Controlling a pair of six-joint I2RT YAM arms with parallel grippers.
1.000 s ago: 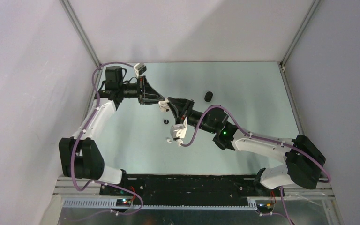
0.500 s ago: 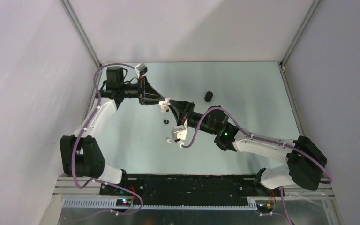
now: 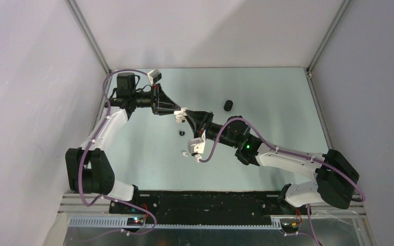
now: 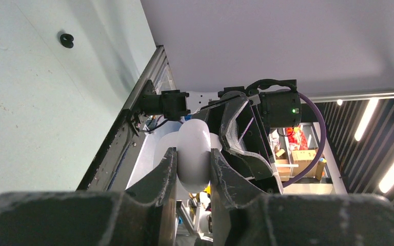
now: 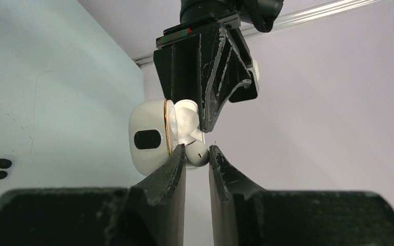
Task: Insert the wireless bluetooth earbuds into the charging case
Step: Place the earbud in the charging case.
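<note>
The charging case [image 5: 149, 141] is glossy white with a thin gold band along its seam and a black oval patch on its side, and the earbud [image 5: 197, 155] is white too, marked with one small dark dot. The left claw [image 4: 192, 152] and the right claw [image 5: 196, 149] are matte black with pale scuffs, on white-and-black arms [image 3: 110, 123] with purple cables [image 3: 81, 177]. The desk [image 3: 277, 102] is pale mint green, the pebble-shaped case [image 3: 228, 105] and the tiny piece [image 3: 181, 134] on it are black, and the walls [image 3: 31, 77] are pale lilac-grey.

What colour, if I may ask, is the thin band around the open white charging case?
The thin band is gold; right wrist view.
</note>
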